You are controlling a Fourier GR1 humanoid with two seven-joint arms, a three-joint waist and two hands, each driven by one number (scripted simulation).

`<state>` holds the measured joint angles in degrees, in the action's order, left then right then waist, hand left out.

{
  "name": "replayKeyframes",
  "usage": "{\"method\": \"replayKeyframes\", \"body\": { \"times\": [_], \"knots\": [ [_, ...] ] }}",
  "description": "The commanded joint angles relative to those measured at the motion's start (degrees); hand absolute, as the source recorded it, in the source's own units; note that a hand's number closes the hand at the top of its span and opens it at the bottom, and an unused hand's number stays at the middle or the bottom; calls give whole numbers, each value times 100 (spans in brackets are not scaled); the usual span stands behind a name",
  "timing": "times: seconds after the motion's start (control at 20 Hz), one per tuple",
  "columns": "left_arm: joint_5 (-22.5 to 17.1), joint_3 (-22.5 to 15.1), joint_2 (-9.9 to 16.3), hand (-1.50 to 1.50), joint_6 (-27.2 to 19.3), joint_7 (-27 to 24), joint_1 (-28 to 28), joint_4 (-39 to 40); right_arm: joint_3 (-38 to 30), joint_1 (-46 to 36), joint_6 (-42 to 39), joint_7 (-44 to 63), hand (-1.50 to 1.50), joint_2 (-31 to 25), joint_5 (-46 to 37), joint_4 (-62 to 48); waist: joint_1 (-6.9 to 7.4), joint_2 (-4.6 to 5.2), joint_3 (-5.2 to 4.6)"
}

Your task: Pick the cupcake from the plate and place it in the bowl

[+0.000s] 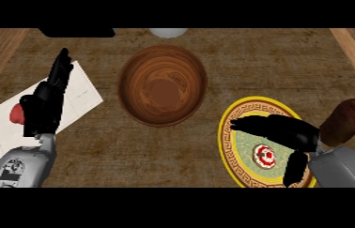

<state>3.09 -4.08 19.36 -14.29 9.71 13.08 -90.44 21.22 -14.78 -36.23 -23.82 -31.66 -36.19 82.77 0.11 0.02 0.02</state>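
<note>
— Head view had the cupcake (264, 155) sitting near the middle of the plate (234, 113), at the near right; the right hand (288, 133) hung over it, fingers spread, holding nothing.

— Light, soft thing, I reckoned — best pinched low at its sides. Bowl (163, 85) waited left, farther off. Left hand (47, 100) rested open.

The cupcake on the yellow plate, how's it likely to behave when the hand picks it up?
The cupcake looks small beside the right hand, so it is probably light. It sits well inside the plate, so a nudge would more likely slide it than knock it off. Its red and white top looks soft, so curling fingers might squash it.
</note>
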Motion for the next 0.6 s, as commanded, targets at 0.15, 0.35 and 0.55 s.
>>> {"method": "replayKeyframes", "body": {
  "times": [0.15, 0.35, 0.55],
  "knots": [
    [32, 248, -51, 0, 312, 74, -1, -72, 216, -238, 97, -449, 150, 274, -705, -503, 19, 2, -1],
    [269, 169, -294, 0, 232, -170, -37, 111, 358, 154, 867, -864, 150, 463, -1094, -442, -9, 0, -1],
    [271, 353, -258, 0, 422, 307, -170, -437, 20, 174, 902, -1178, 150, 470, -1247, -651, -1, -5, -1]
  ]
}}
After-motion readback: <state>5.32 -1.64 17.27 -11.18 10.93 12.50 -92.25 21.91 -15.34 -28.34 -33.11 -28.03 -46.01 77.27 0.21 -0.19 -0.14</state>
